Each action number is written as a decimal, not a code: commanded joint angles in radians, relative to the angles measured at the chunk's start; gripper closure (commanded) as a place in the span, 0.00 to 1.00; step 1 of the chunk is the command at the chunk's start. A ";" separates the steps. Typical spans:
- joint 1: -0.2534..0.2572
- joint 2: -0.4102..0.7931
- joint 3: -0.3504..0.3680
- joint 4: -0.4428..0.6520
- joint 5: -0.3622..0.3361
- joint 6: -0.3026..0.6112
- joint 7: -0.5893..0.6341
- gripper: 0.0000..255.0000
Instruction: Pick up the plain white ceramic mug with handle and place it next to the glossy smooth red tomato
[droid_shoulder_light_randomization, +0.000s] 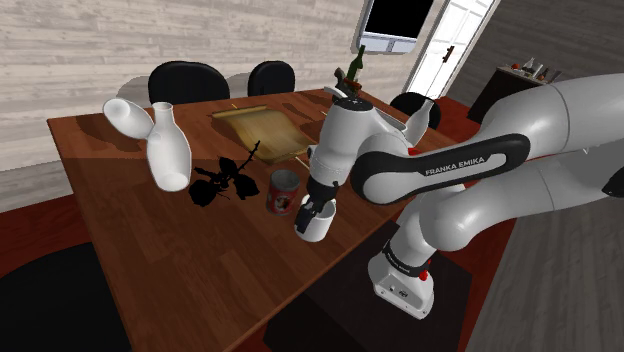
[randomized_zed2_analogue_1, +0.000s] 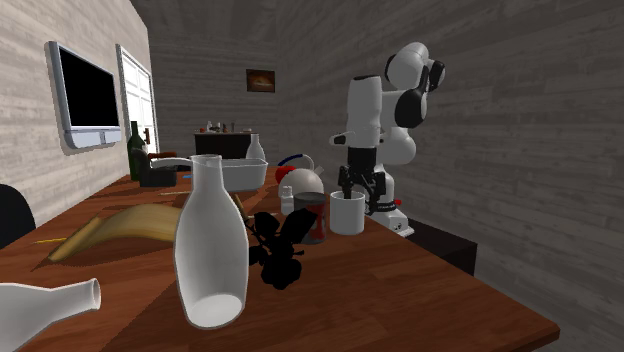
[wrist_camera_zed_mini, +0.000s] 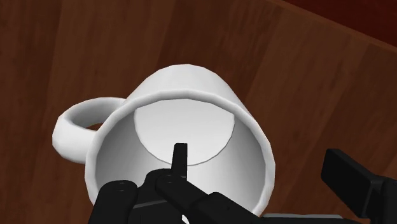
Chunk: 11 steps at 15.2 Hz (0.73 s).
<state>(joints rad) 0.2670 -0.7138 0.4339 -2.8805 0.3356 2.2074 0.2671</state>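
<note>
Standing before plank wall (droid_shoulder_light_randomization: 150, 40), dark wooden table (droid_shoulder_light_randomization: 160, 255), white mug (droid_shoulder_light_randomization: 316, 225) near edge

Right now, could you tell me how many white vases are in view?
3: an upright vase beside the black plant, a toppled vase at the table corner, a far vase behind the white tray. The arm may hide others.
</note>
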 joint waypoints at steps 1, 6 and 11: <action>0.000 0.000 0.000 0.000 0.000 0.000 0.000 1.00; 0.000 0.000 0.000 0.000 0.000 0.000 0.000 1.00; 0.000 -0.011 -0.005 0.008 -0.004 -0.019 0.000 1.00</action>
<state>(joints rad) 0.2677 -0.7203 0.4319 -2.8781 0.3345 2.1986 0.2675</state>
